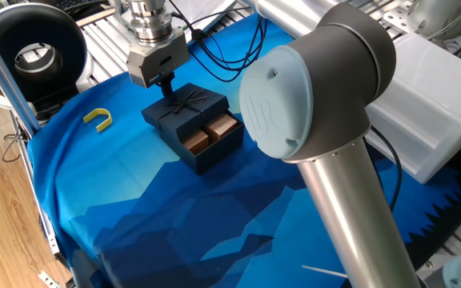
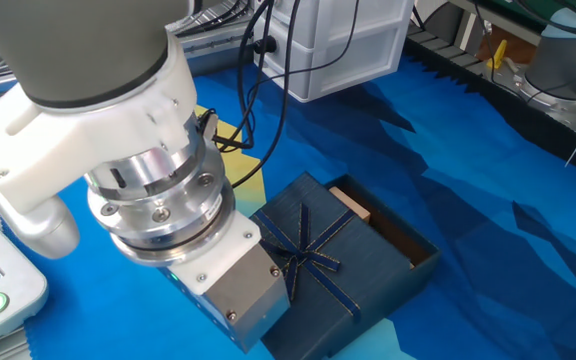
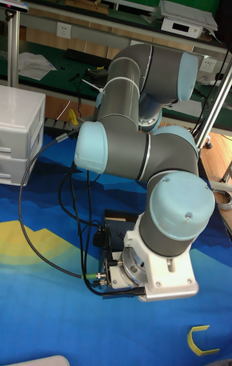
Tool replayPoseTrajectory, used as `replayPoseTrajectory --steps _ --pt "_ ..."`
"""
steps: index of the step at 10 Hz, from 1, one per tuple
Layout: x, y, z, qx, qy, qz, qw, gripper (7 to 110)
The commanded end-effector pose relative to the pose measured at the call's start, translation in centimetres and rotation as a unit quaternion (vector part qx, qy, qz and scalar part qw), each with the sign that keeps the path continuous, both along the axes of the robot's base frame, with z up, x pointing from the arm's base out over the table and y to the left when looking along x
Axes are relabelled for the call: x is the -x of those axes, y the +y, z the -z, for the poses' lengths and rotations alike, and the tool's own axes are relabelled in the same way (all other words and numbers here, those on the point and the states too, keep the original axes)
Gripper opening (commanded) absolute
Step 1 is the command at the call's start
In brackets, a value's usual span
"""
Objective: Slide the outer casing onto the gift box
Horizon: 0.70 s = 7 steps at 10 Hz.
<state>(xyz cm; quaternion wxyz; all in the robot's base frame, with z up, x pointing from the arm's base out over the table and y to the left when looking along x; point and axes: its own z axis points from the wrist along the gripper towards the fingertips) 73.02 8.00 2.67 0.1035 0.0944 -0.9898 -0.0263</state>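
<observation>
One fixed view shows my gripper (image 1: pixel 169 88) at the outer casing (image 1: pixel 184 106), partly covering the gift box (image 1: pixel 212 136); grip seemingly closed, unclear.

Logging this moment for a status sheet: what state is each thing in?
casing: partly slid over the box, bow up.
box: flat on the cloth, far end uncovered, two tan blocks showing.
gripper: at the casing's rear edge; jaws not readable.
yellow U-piece: lying loose on the cloth, apart from the box.

Bow-topped outer casing (image 1: pixel 184 106) partly covers gift box (image 1: pixel 213 138).
</observation>
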Motion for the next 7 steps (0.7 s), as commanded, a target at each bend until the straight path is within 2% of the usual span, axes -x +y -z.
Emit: replayPoseTrajectory --steps 1,4,7 --pt "0.18 1.07 -0.25 -0.022 0.004 0.002 0.9997 7" --pt "0.45 1.61 -0.52 -0.033 0.009 0.001 0.9994 7" --pt "0.83 0.9 -0.75 -0.022 0.016 -0.005 0.9996 7"
